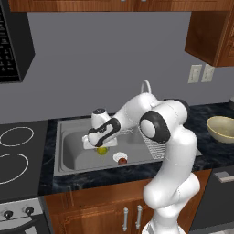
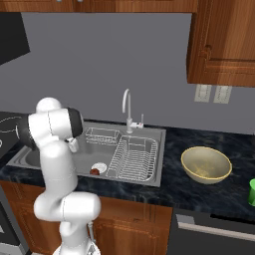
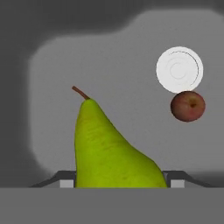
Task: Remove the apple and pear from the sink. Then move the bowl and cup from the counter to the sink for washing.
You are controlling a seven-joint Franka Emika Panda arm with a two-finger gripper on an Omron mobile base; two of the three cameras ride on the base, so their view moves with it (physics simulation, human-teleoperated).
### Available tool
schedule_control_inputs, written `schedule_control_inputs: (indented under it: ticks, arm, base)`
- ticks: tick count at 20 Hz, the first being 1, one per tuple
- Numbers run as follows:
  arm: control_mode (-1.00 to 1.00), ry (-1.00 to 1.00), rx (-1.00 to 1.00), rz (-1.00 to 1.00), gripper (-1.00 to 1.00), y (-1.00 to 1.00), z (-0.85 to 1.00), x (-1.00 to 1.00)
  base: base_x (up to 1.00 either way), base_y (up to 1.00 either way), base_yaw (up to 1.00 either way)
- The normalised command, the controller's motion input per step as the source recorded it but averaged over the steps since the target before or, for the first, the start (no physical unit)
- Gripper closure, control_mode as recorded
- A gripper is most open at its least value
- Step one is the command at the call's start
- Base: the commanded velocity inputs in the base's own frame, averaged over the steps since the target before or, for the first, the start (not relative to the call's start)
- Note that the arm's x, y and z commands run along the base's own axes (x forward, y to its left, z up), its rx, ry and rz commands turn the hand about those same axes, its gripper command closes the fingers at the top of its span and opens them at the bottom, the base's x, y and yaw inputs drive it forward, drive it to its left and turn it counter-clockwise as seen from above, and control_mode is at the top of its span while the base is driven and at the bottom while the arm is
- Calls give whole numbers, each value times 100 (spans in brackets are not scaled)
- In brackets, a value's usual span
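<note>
Grey wall (image 1: 109, 59) carries two pale outlets (image 2: 212, 93) beneath brown wooden upper cabinets (image 2: 221, 45).

A dark speckled stone counter (image 2: 209, 194) tops brown wooden cabinets (image 2: 134, 224), carrying a pale yellow-tan bowl (image 2: 205, 165) and, near the right edge, a green cup (image 2: 252, 191). In its grey sink (image 1: 73, 153), an apple (image 1: 122, 161) lies beside the white drain (image 3: 180, 69), while the gripper holds a pear above the sink floor.
</note>
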Motion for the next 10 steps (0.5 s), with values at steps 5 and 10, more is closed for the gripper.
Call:
schedule_control_inputs:
  ticks: [5,10]
  arm:
    - [-100,0,0,2,100,-12,48,-23]
    - [-100,0,0,2,100,-12,43,-23]
  base:
    - [0,0,0]
    - [0,0,0]
